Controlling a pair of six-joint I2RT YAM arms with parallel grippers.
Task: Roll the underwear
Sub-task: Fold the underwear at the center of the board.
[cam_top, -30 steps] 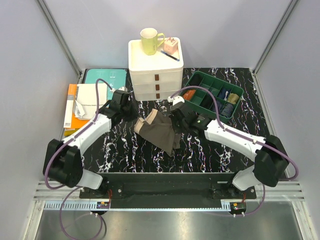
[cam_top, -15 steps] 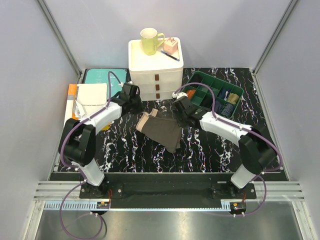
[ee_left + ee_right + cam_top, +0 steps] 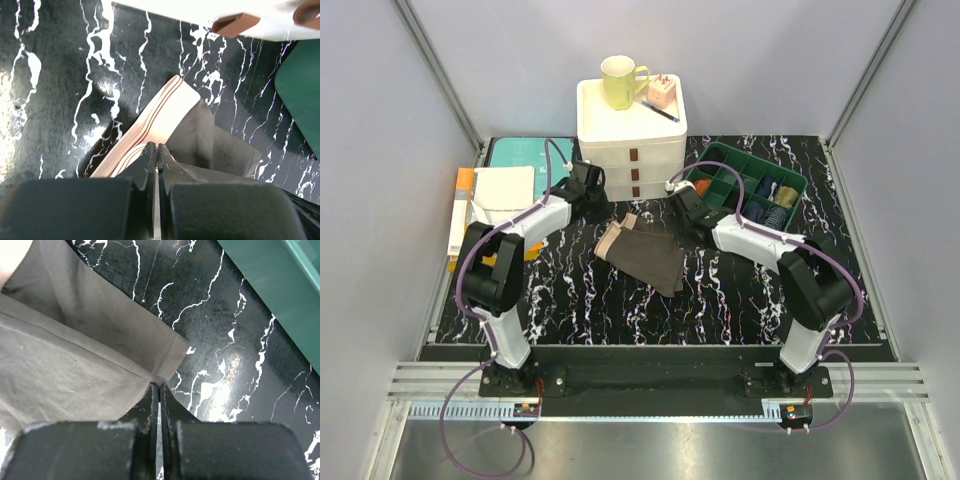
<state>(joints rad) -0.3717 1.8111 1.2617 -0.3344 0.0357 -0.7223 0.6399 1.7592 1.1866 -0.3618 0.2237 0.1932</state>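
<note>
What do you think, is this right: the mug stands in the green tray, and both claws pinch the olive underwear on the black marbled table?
Not quite. The top view shows the mug on the white drawer unit. The rest holds: the left gripper and right gripper both pinch the olive underwear on the black marbled table.

High rear overview, wrist close-ups sharing underwear [image 3: 645, 258]

Left tool [image 3: 154, 146] clamped on underwear [image 3: 202, 131] by its beige waistband, marbled table [image 3: 60, 100], white drawers [image 3: 190, 10] beyond
</note>
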